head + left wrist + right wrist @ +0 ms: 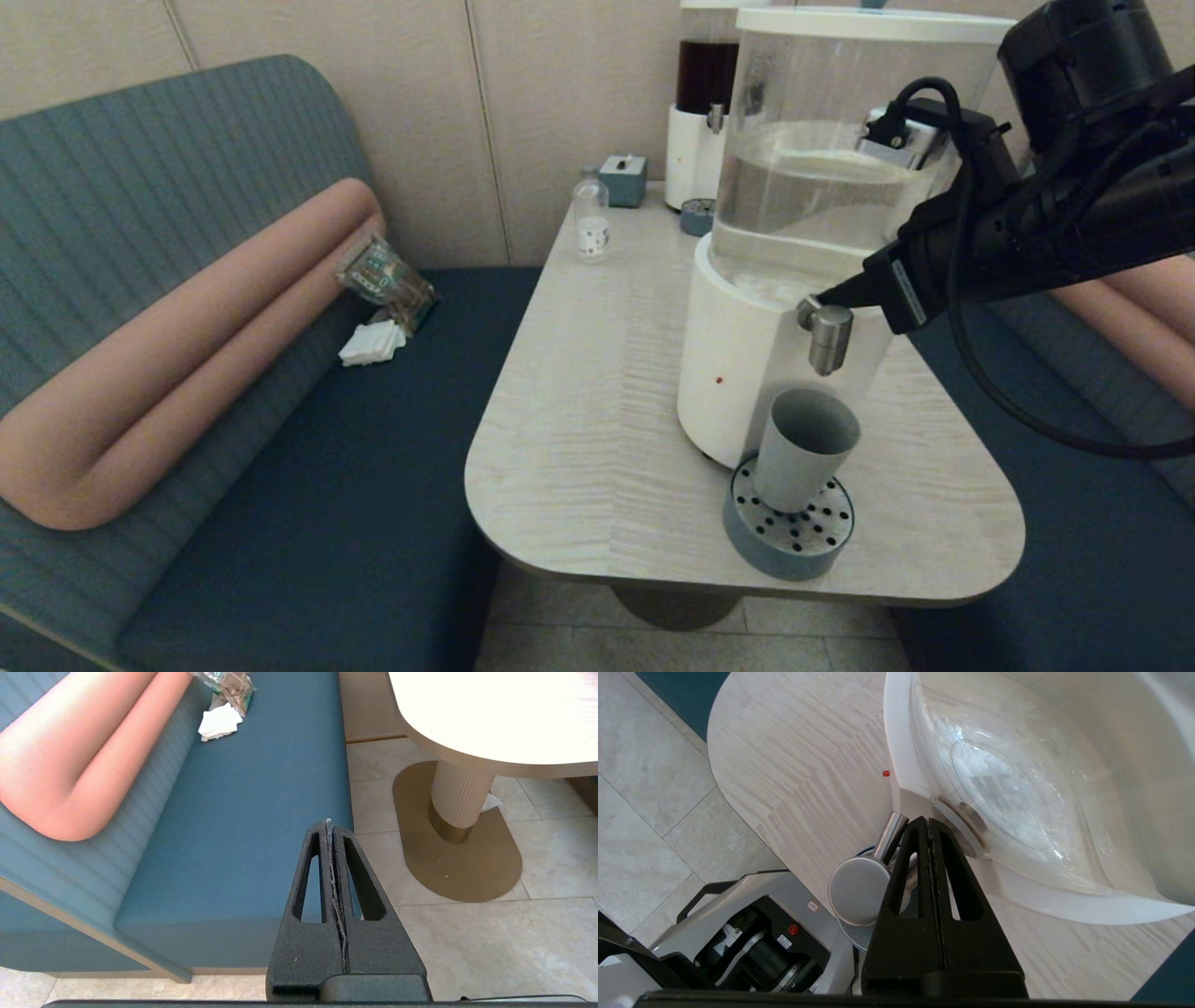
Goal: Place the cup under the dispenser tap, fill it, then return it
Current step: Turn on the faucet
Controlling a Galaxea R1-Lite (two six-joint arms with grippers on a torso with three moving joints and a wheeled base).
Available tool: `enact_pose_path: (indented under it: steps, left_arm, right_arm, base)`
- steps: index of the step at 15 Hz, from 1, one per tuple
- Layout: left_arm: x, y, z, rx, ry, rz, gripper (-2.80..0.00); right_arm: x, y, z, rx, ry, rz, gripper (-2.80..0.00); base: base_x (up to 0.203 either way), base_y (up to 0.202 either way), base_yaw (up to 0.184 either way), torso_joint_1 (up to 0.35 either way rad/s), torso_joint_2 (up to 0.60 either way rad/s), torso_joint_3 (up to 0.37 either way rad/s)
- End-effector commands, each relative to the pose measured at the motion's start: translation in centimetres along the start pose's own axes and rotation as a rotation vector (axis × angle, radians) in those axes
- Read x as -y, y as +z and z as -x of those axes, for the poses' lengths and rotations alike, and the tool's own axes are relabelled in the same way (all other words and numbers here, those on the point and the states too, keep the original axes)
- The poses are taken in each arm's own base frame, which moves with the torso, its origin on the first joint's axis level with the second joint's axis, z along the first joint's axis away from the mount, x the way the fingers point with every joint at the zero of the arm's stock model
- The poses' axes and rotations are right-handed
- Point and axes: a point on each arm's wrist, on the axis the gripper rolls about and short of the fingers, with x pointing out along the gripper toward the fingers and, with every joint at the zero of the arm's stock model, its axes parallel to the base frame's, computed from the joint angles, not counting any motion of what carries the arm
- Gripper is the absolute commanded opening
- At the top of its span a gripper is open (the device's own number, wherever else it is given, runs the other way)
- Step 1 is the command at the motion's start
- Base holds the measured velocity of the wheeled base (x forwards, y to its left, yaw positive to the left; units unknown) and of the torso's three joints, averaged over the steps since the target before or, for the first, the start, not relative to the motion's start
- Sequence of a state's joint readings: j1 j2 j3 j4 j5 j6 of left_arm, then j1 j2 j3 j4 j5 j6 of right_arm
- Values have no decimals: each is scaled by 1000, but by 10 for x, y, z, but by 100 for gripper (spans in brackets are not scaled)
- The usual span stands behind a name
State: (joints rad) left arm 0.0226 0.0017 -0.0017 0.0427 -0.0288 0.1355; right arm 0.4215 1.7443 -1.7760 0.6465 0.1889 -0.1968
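The cup [803,450] is seen standing on the round perforated drip tray [790,532], directly beneath the dispenser tap [827,336], at about 5 o'clock on the tabletop [588,411]. The right gripper [814,301] is brought in from 3 o'clock with its fingers pressed together, nothing held, its tip set against the top of the tap. The left gripper [331,828] is parked low beside the bench seat [243,826], likewise closed on nothing.

Several risks are judged from here. The narrow fingertip could slide off the smooth rounded steel of the tap, so that no flow is started or the push lands on the tank. If the tap is held too long, the small cup could be overfilled, spilling through the tray holes. A sideways nudge could tip the light, slightly tapered cup.

The cup is matte grey-blue, handleless and plain. The tap is a short brushed-steel cylinder with a flat round cap. The dispenser [822,196] has a glossy white base under a clear tank of clear liquid. The tabletop is pale wood grain with rounded corners
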Motion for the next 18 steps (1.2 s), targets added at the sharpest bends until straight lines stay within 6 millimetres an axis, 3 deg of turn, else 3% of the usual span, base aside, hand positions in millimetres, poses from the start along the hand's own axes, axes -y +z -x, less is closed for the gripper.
enact_pose_path:
  steps: [1, 18]
  left_arm:
    - [0, 0, 0, -2, 0, -1, -280]
    - [0, 0, 0, -2, 0, -1, -280]
  right_arm:
    - [-4, 0, 1, -3, 24, 6, -280]
    - [-7, 2, -8, 16, 57, 112, -280]
  base:
    - [0, 0, 0, 0, 0, 0]
    - [0, 0, 0, 0, 0, 0]
